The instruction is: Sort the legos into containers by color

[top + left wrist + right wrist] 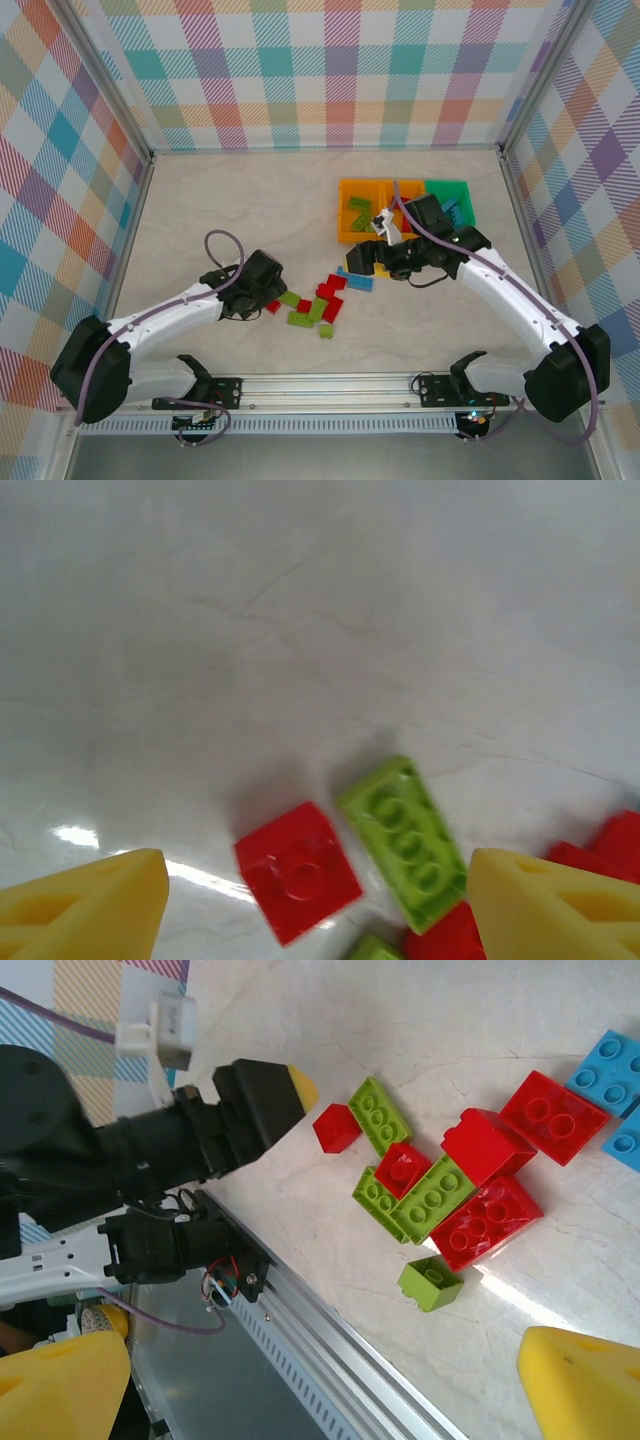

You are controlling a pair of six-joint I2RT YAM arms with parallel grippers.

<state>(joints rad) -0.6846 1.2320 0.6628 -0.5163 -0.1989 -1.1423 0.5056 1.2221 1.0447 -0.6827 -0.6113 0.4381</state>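
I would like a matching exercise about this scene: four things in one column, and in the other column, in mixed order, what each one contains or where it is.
Things:
1. left orange bin
2. green bin
3. left gripper
4. right gripper

Contents or places:
A. blue bricks inside
B. lime bricks inside
C. open over a small red brick and a lime brick
D. open, by the loose blue bricks on the table

Pairs: 1-B, 2-A, 3-C, 4-D
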